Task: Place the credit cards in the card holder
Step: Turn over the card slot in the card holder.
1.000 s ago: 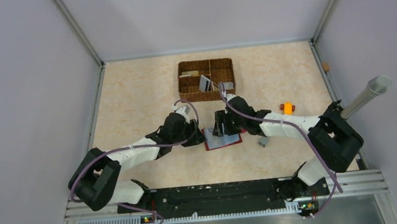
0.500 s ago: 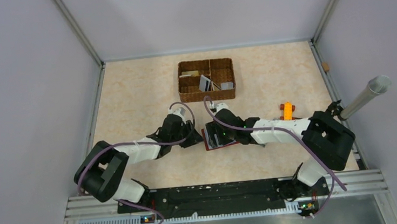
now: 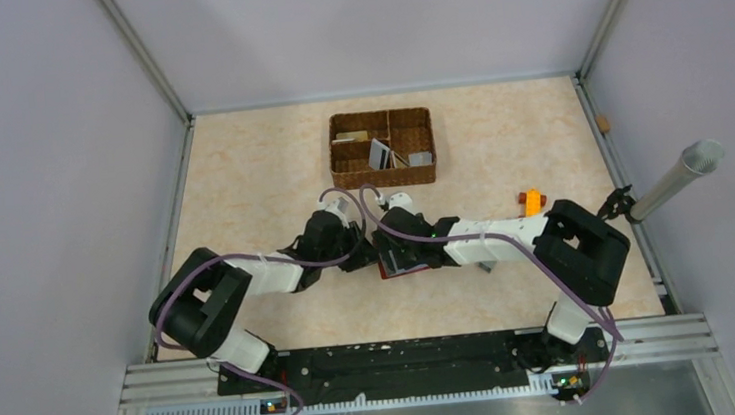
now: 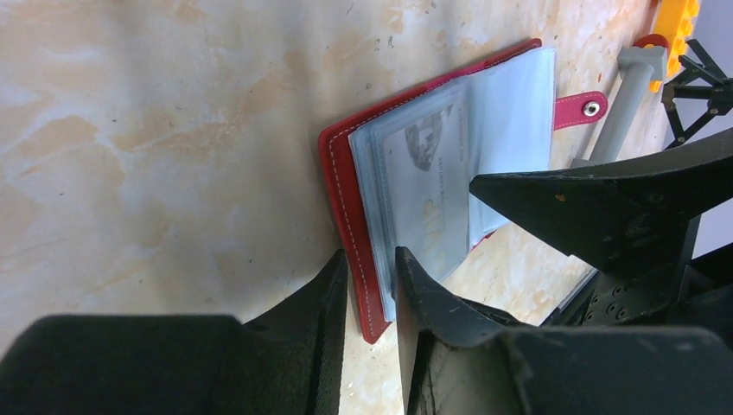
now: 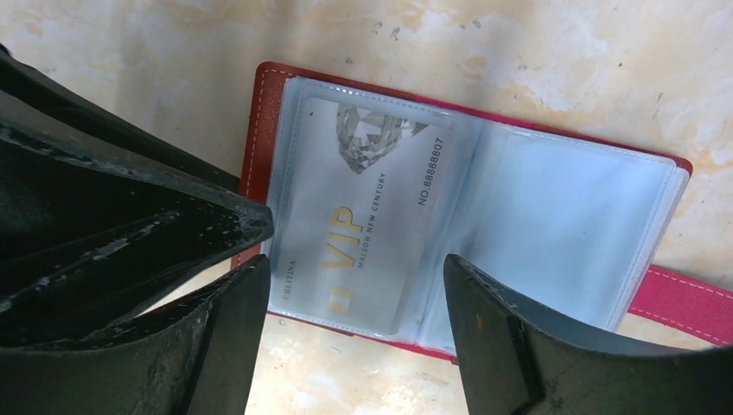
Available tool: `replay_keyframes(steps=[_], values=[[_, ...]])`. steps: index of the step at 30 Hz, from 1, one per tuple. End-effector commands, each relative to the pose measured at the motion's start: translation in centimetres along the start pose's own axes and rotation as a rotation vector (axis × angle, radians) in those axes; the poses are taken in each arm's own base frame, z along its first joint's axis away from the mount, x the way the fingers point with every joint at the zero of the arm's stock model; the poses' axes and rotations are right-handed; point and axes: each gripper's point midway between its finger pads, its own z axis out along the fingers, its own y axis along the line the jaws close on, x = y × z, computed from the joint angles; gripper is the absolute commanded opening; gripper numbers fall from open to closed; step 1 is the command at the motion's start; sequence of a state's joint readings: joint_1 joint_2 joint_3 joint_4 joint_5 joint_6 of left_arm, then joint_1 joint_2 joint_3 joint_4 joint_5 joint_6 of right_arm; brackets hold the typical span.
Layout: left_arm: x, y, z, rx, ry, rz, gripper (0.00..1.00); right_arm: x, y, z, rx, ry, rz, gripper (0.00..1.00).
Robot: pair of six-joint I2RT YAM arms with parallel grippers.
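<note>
My left gripper (image 4: 370, 255) comes in from the left, low over the table (image 4: 130, 130). Its two fingers stand close together with only a narrow gap, and the near red edge of the card holder (image 4: 510, 112) shows in this gap. I cannot tell if the fingers pinch this edge or only stand around it.

The card holder lies open and flat in the middle of the table, on the near side of the basket (image 3: 384, 179) and apart from it. From above it is mostly hidden under my two grippers. Its long axis runs away from my left fingers toward the right. The snap tab (image 4: 581, 108) points the same way, toward the grey piece (image 4: 627, 95) and the orange block (image 4: 678, 22).

In the clear pocket nearest my left gripper sits the VIP card (image 5: 363, 207), pale with gold letters. Its long axis goes across the long axis of the holder. In the right wrist view its diamond picture is at the upper end. The pocket beside it looks empty.

My right gripper (image 5: 354, 264) hangs over the holder with the fingers wide apart, holding nothing; the VIP card shows between them.

The other cards (image 3: 379, 153) stand in the basket. A metal tube (image 3: 677, 175) leans at the far right.
</note>
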State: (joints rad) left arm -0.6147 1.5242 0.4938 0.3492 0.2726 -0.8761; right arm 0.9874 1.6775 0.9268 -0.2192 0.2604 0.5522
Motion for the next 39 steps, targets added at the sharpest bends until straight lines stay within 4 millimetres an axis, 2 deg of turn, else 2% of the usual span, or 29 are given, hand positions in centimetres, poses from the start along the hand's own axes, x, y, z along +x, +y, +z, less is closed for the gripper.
replay_keyframes(steps=[1, 6, 10, 13, 17, 22, 39], values=[[0.0, -0.1, 0.3, 0.026, -0.001, -0.008, 0.27, -0.4, 0.5, 0.1, 0.031, -0.003, -0.009, 0.72], [0.1, -0.2, 0.5, 0.040, 0.002, -0.012, 0.22, -0.1, 0.1, 0.3, 0.067, 0.007, 0.001, 0.70], [0.1, -0.3, 0.7, 0.047, -0.001, -0.023, 0.09, -0.1, -0.1, 0.0, 0.086, 0.008, 0.028, 0.60], [-0.1, -0.4, 0.8, 0.054, -0.009, -0.026, 0.00, -0.3, -0.1, -0.3, 0.082, 0.000, 0.048, 0.58], [-0.2, -0.3, 0.8, 0.049, -0.016, -0.031, 0.00, -0.8, -0.5, -1.1, 0.099, -0.018, 0.060, 0.60], [-0.3, 0.2, 0.8, 0.028, -0.025, -0.035, 0.00, -1.6, -2.2, -2.2, 0.177, -0.054, 0.038, 0.66], [-0.5, 0.8, 0.6, -0.011, -0.034, -0.033, 0.00, -3.4, -6.5, -5.2, 0.396, -0.117, -0.045, 0.67]])
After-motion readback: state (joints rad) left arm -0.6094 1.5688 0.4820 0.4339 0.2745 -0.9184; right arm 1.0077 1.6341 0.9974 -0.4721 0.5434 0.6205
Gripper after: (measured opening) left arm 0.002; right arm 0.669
